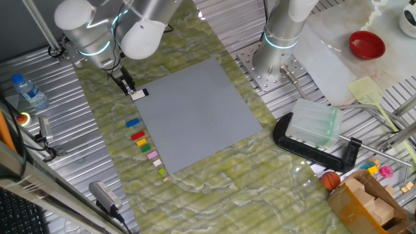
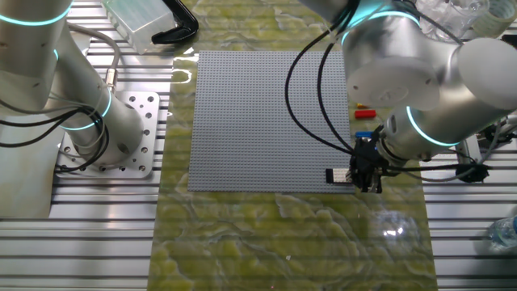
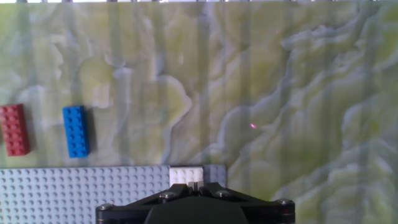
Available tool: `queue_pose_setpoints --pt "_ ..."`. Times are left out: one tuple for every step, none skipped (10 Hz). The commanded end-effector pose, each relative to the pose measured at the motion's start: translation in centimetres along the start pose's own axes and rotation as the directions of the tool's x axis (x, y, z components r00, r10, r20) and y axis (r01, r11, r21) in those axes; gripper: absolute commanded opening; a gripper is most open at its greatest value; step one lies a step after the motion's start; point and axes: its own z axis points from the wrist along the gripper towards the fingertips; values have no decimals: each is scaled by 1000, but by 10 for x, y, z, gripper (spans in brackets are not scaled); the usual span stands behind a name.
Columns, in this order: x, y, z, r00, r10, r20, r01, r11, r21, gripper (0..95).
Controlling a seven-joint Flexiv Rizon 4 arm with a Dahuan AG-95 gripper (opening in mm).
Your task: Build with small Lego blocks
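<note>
Closest to the hand camera, we see the dark body of the gripper (image 3: 194,186) filling the bottom edge, with a white brick (image 3: 186,175) just past it, sitting on the corner of the grey studded baseplate (image 3: 74,190). We cannot tell from any view whether the jaws are clamped on this brick or merely stand around it. In one fixed view the white brick (image 1: 139,93) lies at the baseplate (image 1: 195,114) corner, directly under the gripper (image 1: 128,86).

Beyond the plate edge, on the green marbled mat (image 3: 249,81), we see a blue brick (image 3: 76,130) and a red brick (image 3: 14,129) lying side by side, apart from each other.

In one fixed view we count a row along the plate's side: blue (image 1: 132,122), red (image 1: 138,136), yellow, green, pink (image 1: 153,155), then smaller pieces too small to name.
</note>
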Motion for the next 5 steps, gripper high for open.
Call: queue_pose_setpoints --pt "-1 3 3 1000 3 -3 -3 1000 0 0" --pt "-1 4 5 1000 3 -5 -3 1000 2 0" --pt "-1 4 5 1000 -2 -10 2 1000 6 0" --pt "-2 4 7 1000 -6 -16 6 1000 5 0" --pt "-4 4 11 1000 -5 -18 5 1000 7 0"
